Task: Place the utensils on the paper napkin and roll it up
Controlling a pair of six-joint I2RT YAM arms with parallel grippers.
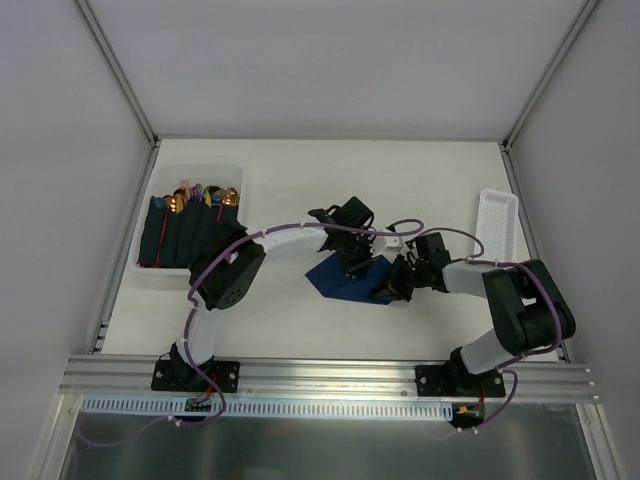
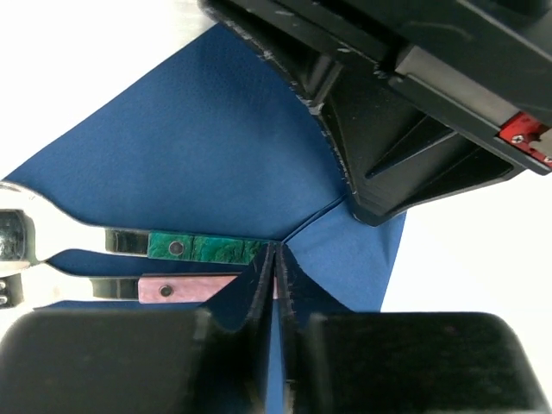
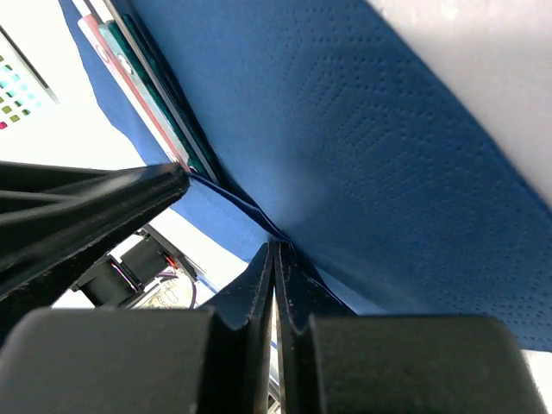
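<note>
The dark blue paper napkin lies mid-table, partly folded, and fills much of both wrist views. Two utensils rest on it side by side: silver metal pieces, one with a green handle and one with a pink handle. They also show edge-on in the right wrist view. My left gripper is shut on a raised napkin fold beside the handle ends. My right gripper is shut on the napkin's edge, close to the left gripper.
A clear bin at the left holds several dark blue rolls with gold cutlery heads. A white slotted tray stands at the right edge. The two gripper bodies sit nearly against each other over the napkin.
</note>
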